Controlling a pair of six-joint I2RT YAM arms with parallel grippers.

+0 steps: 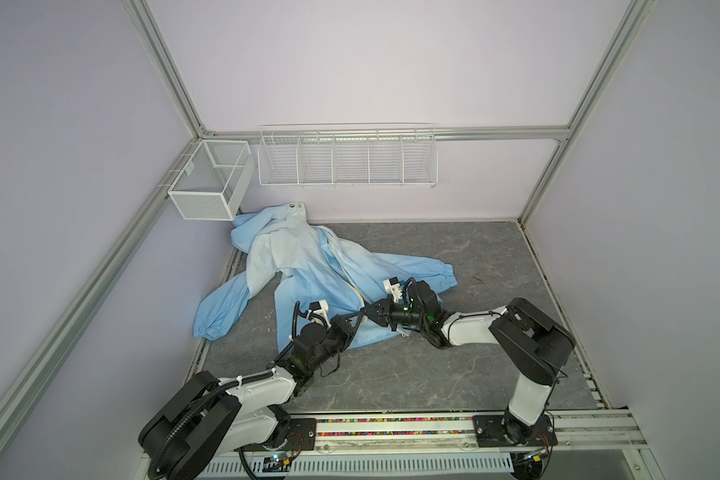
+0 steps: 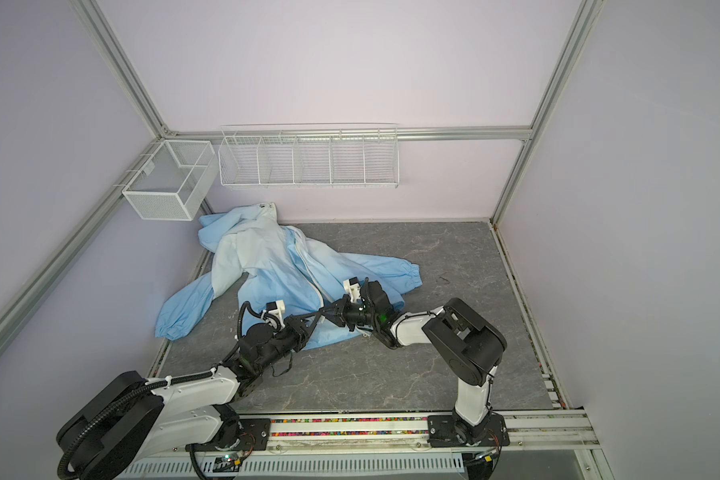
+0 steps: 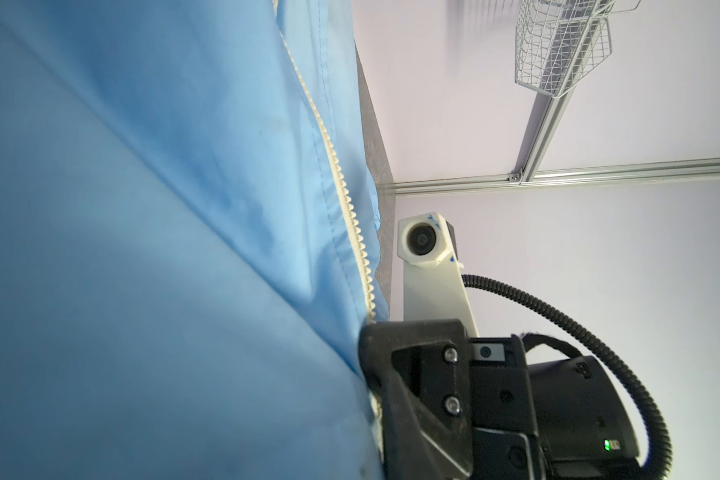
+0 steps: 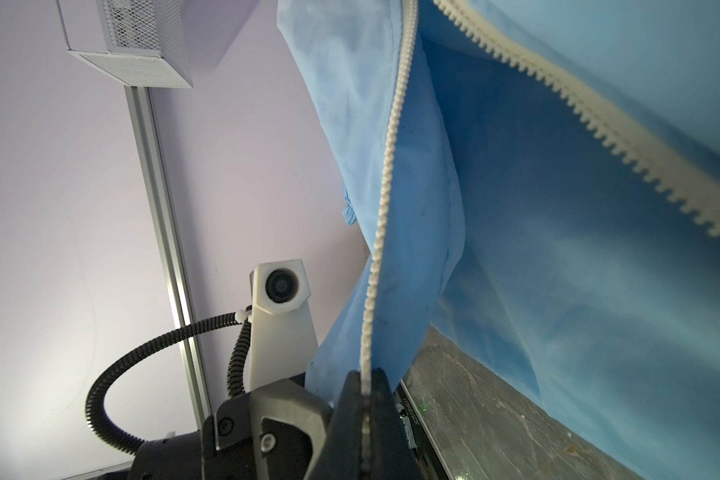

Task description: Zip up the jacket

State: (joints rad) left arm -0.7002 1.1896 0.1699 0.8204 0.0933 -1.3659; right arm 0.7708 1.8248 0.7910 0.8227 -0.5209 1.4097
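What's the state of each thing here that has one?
jacket: lying spread out, front open.
zipper: open, tooth rows apart near the grippers.
right gripper: shut on one zipper edge.
left gripper: at the jacket's lower front; open or shut unclear.
mesh basket: empty.
wire rack: empty.

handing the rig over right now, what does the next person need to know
Grippers: right gripper is shut on one zipper edge at the jacket hem. The left gripper is at the hem, tip to tip with it; its grip is unclear.
Jacket: spread on the table, far left part.
Done: hem reached, one edge held.
To do: the zipper rows are apart near the hem. Join the ends and pull the slider up.
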